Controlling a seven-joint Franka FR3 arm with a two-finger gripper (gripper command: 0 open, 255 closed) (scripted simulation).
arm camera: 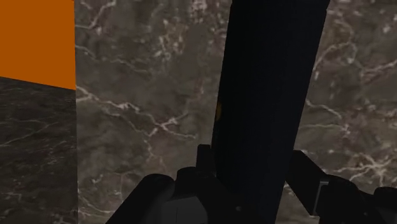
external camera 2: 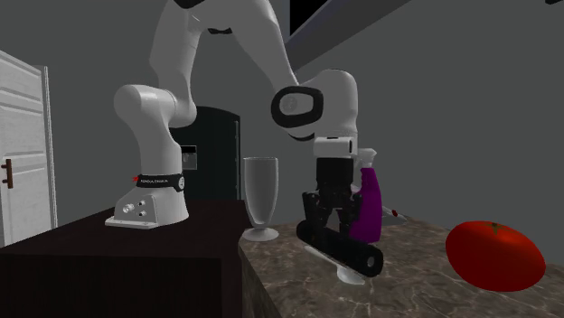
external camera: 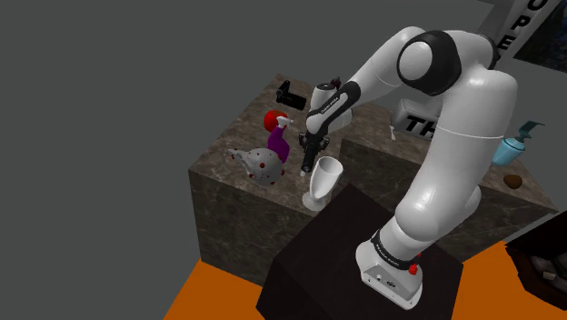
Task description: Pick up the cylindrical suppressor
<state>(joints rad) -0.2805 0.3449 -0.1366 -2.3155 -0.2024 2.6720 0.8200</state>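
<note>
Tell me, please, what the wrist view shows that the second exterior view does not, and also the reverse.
Wrist view: an orange area past the edge of the marbled counter. Second exterior view: a tall glass, a purple spray bottle, a red tomato, the dark stand and a white door. Both: the gripper, shut on the black suppressor, over that counter.

The white arm arches forward and down, its 2 fingers (pointing nearly straight down) clasping a black cylinder.
</note>
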